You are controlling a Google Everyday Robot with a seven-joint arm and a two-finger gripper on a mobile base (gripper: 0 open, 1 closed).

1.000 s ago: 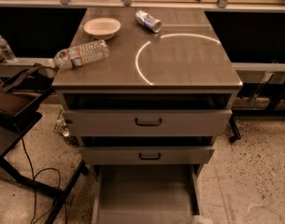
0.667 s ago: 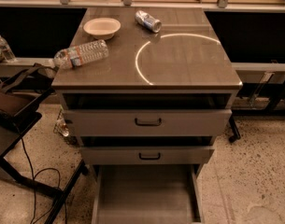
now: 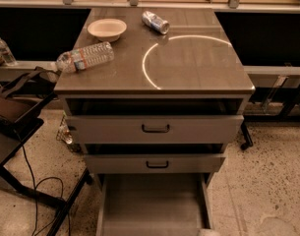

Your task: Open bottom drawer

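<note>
Almost nothing has changed over the last second: the cabinet, the drawers and the things on top sit exactly where they did a moment ago. For you, that means the pull looks finished rather than under way.

The bottom drawer [image 3: 154, 205] is at the near middle of the scene, drawn well out toward you below the middle drawer front [image 3: 157, 164]. Its plain grey inside lies open and bare between its two side rails. Its own front and handle fall past the near edge, so you cannot see how far out it reaches. The top drawer front [image 3: 154, 128] and the middle one each stand slightly proud of the frame, with a dark gap above them.

The gripper [image 3: 208, 232] seems to be the small pale sliver at the near edge, just beside the drawer's right rail. So little of it shows that you cannot tell whether it is wide, narrow or holding anything.

On the cabinet top [image 3: 198, 73], a water bottle [image 3: 85, 57] lies on its side at the left edge. A bowl [image 3: 106, 29] and a tipped can [image 3: 155, 21] sit farther back. None of them has shifted.

Judge the task as essentially done. What remains is to back away without nudging the drawer inward.
</note>
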